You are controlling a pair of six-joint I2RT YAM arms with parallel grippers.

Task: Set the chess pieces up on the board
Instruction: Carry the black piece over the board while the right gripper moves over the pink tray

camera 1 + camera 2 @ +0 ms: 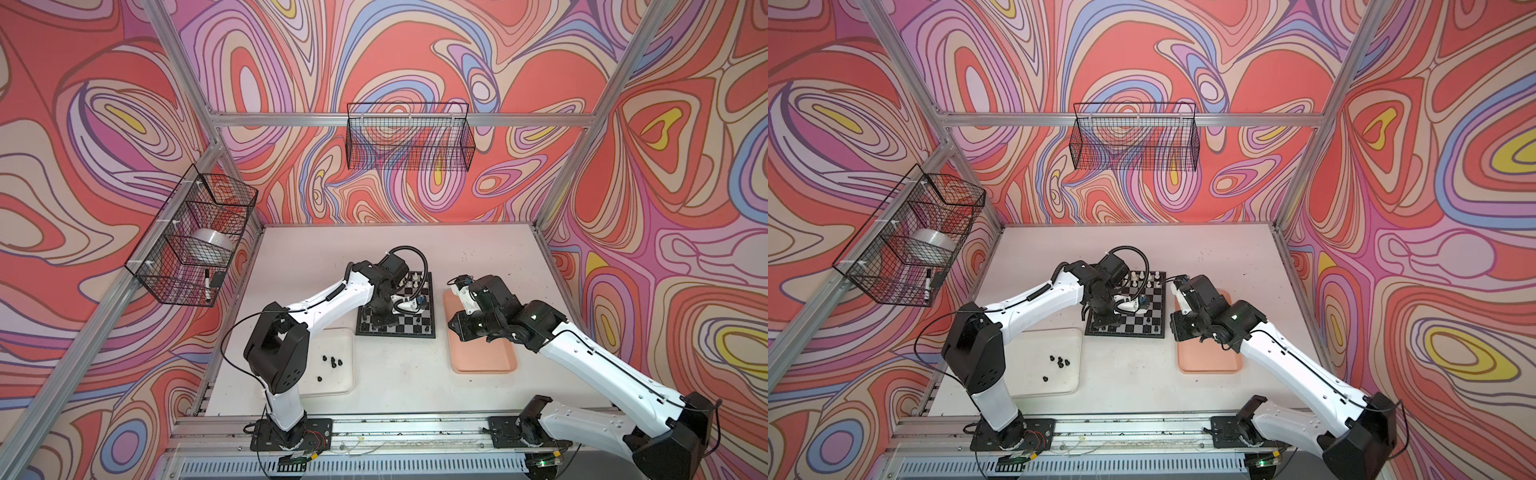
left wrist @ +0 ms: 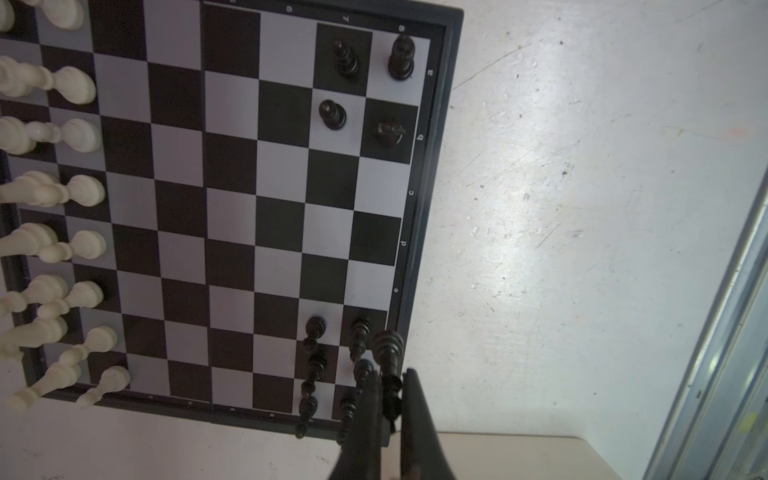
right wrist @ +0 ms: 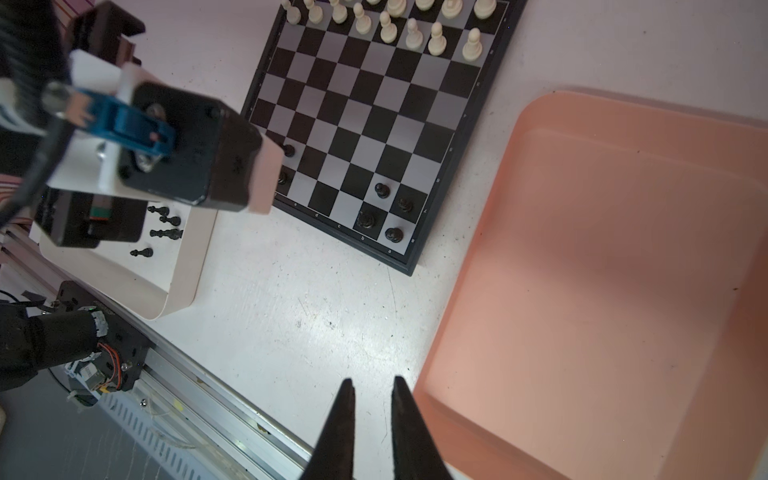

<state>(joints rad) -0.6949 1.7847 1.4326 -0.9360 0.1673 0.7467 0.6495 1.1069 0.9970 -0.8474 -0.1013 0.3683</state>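
op: so, biggest first: the board [image 1: 409, 320] lies mid-table, the white tray [image 1: 345, 382] sits just near-left of it, and the pink tray [image 1: 482, 357] is on its right.

obs: and your claws?

op: my left gripper [image 2: 392, 386] is clamped on a black piece [image 2: 388, 345] by its upper part. the base hangs free at the board's near-left corner, beside black ones already standing there. my right gripper [image 3: 374, 386] hovers over the table by the pink tray, tips slightly apart, nothing between them.

obs: how will the chess pieces handle?

op: i'd guess feather-light, hard and smooth, so slippery, and tippy on those small bases. the cream ones [image 3: 411, 29] line the far two rows. a few loose black ones [image 1: 332, 361] lie in the white tray. i'd pinch each at the narrow stem under the head, gently, and lower it straight so it doesn't knock a neighbour.
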